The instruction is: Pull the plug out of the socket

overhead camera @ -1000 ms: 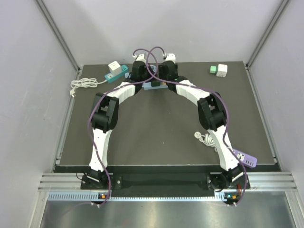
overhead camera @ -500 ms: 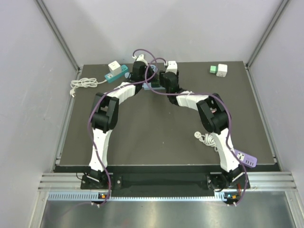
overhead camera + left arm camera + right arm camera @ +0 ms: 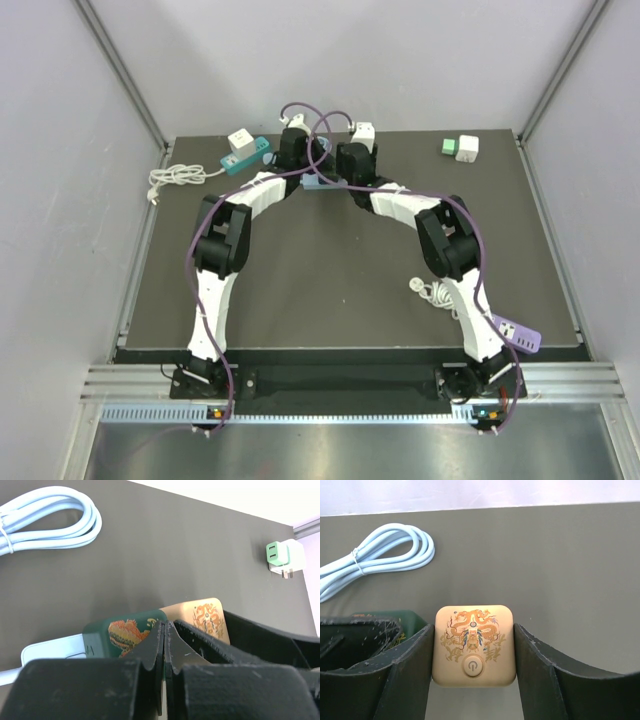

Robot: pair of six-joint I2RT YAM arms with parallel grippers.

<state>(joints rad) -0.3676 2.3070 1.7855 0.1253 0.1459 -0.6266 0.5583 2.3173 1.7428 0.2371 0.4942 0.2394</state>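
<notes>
A gold plug (image 3: 474, 645) with a dragon print and a power button sits between my right gripper's (image 3: 474, 628) fingers, which are shut on its two sides. Right next to it is a dark green socket block (image 3: 122, 632) with the same print; it also shows in the right wrist view (image 3: 411, 621). My left gripper (image 3: 165, 630) is shut, with its tips against the green block. The plug (image 3: 207, 617) lies just behind the tips. From above, both grippers meet at the far middle, left (image 3: 303, 168) and right (image 3: 338, 170), over a pale blue strip (image 3: 316, 184). The plug is hidden there.
A coiled pale blue cable (image 3: 385, 552) lies just beyond the plug. A green-and-white adapter (image 3: 460, 148) sits far right. A teal strip with a white adapter (image 3: 245, 150) and its cord (image 3: 175, 178) lie far left. Another cord (image 3: 430, 290) and a purple strip (image 3: 515, 335) lie near the right arm.
My right wrist has pulled back a little toward the near side, then eased slightly away again. The left arm has stayed in place.
</notes>
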